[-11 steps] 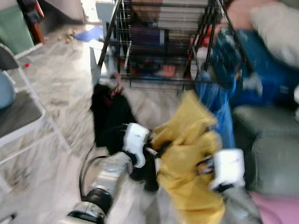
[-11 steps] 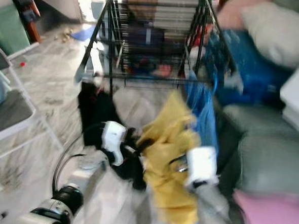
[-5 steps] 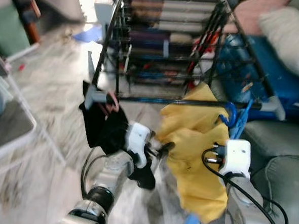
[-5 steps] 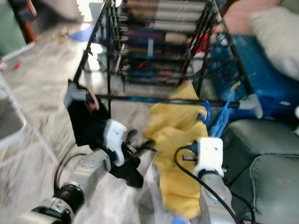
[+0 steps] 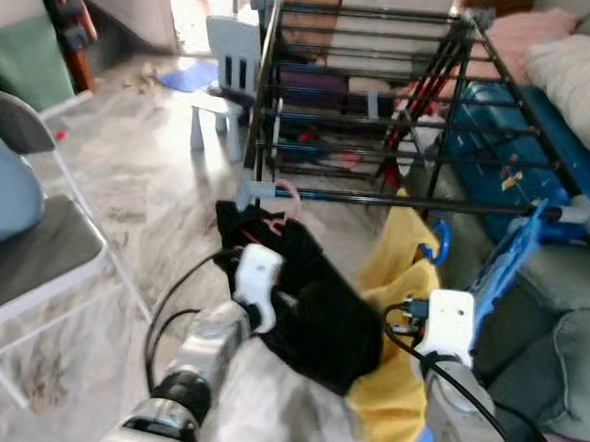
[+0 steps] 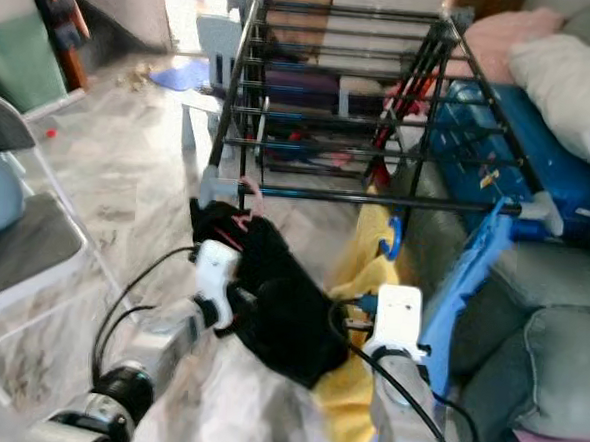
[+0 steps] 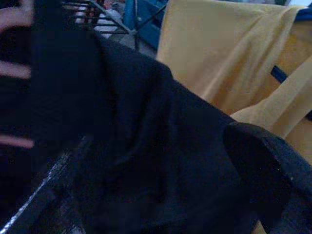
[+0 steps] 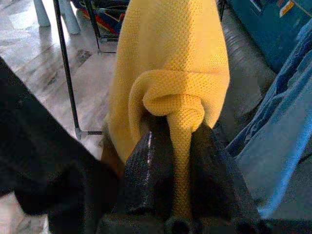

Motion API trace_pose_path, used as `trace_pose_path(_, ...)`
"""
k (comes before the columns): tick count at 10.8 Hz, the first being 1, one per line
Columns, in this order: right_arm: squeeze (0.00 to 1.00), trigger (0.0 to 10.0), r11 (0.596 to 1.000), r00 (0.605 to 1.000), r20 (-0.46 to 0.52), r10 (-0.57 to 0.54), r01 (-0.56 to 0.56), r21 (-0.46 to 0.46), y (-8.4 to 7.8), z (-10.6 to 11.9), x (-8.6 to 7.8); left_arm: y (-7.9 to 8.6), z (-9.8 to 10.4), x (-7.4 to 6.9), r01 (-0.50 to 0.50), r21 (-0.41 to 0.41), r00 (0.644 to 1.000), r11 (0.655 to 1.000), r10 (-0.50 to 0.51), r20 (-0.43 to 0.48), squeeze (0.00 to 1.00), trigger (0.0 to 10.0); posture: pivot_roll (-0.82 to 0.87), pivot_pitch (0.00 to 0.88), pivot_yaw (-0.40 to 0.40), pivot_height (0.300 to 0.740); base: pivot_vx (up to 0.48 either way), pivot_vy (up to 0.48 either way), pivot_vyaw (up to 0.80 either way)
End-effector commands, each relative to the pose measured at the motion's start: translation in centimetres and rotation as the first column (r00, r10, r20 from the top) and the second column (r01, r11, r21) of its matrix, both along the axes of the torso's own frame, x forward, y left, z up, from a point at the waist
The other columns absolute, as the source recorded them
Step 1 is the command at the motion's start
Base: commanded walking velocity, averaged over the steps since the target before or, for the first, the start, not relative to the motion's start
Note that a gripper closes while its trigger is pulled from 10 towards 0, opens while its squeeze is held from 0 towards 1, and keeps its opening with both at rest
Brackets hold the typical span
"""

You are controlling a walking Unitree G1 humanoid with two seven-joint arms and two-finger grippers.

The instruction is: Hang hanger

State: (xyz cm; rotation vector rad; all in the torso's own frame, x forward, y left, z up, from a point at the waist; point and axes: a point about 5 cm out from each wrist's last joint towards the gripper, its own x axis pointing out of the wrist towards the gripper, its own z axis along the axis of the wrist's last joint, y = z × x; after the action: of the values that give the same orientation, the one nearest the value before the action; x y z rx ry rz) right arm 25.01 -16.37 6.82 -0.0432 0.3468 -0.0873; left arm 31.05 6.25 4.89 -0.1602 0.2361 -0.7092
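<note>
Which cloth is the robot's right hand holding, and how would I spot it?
Find the black drying rack in the middle of the room. At its front bar are three garments side by side. The right gripper pinches the middle one, a yellow cloth on a blue hanger, between a black garment and a blue one.

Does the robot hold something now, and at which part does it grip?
The right gripper is shut on a bunched fold of the yellow cloth. The left gripper is against the black garment; a hold cannot be told.
</note>
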Motion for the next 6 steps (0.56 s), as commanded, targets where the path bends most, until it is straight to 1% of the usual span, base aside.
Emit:
trace_pose_path(1, 0.0, 10.0, 1.0, 0.998, 0.056, -0.021, 0.021, -0.008, -0.3, 1.4, 0.7, 0.0, 0.3, 0.1, 0.004, 0.01, 1.0, 1.0, -0.004, 0.011, 0.0, 10.0, -0.02, 0.0, 0.003, 0.74, 0.0, 0.0, 0.0)
trace_pose_path(2, 0.0, 10.0, 0.999, 0.997, 0.066, -0.047, 0.047, 0.009, -1.0, 1.8, 1.1, 0.0, 0.3, 0.1, 0.007, 0.013, 1.0, 1.0, -0.007, 0.013, 0.0, 10.0, -0.02, 0.0, 0.002, 0.74, 0.0, 0.0, 0.0)
trace_pose_path(4, 0.0, 10.0, 0.999, 0.997, 0.061, -0.051, 0.051, -0.002, -1.8, 2.1, 1.8, -0.1, 0.3, 0.1, 0.008, 0.014, 1.0, 1.0, -0.009, 0.013, 0.0, 10.0, -0.02, 0.0, 0.002, 0.74, 0.0, 0.0, 0.0)
trace_pose_path(5, 0.0, 10.0, 0.999, 0.999, 0.037, -0.036, 0.036, 0.0, -3.0, 2.8, 3.6, -0.1, 0.3, 0.1, 0.011, 0.018, 1.0, 1.0, -0.011, 0.013, 0.0, 10.0, -0.01, 0.0, 0.001, 0.74, 0.0, 0.0, 0.0)
trace_pose_path(6, 0.0, 10.0, 1.0, 1.0, 0.026, -0.001, 0.001, -0.007, -3.2, 3.2, 4.8, -0.1, 0.2, 0.1, 0.012, 0.02, 1.0, 1.0, -0.012, 0.012, 0.0, 10.0, -0.01, 0.0, -0.002, 0.74, 0.0, 0.0, 0.0)
